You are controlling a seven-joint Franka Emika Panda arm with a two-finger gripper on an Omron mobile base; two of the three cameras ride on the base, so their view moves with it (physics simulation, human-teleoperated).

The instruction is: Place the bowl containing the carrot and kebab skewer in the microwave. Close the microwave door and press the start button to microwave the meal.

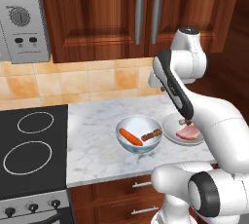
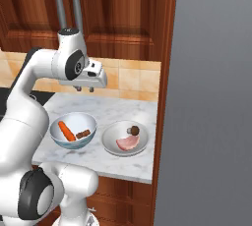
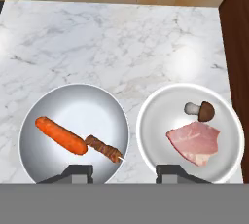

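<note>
Nearest the robot, at the front of the white marbled stone counter [image 1: 97, 155], sits the round white porcelain bowl with a pale blue rim [image 3: 74, 131], holding the short bright orange carrot [image 3: 61, 135] and the thin kebab skewer of dark brown meat chunks [image 3: 103, 148], the two lying end to end, just touching or nearly so. Just beside the bowl, rims close but apart, is a flat white plate [image 3: 189, 131] with a pink meat slice [image 3: 194, 142] and a small brown-capped mushroom [image 3: 200, 110]. The white arm's two-finger gripper [image 2: 84, 90] hangs well above the counter, over the gap between bowl and plate, jaws spread partway, empty. Step in hand looks like the approach to grasp the bowl: shift toward the bowl's rim, put one finger inside and one outside the wall, keep off the skewer tip and carrot, lift level so nothing rolls out. Risk: clipping the plate on the way down. Farther back, tan tiled backsplash and dark wooden cabinets; the black glass cooktop [image 1: 31, 150] lies to the side, and above it is the silver-grey control panel with a dial, part of the microwave [image 1: 22, 18]. Its top display shows pale characters, too cut off to read. No brands or labels are legible.
</note>
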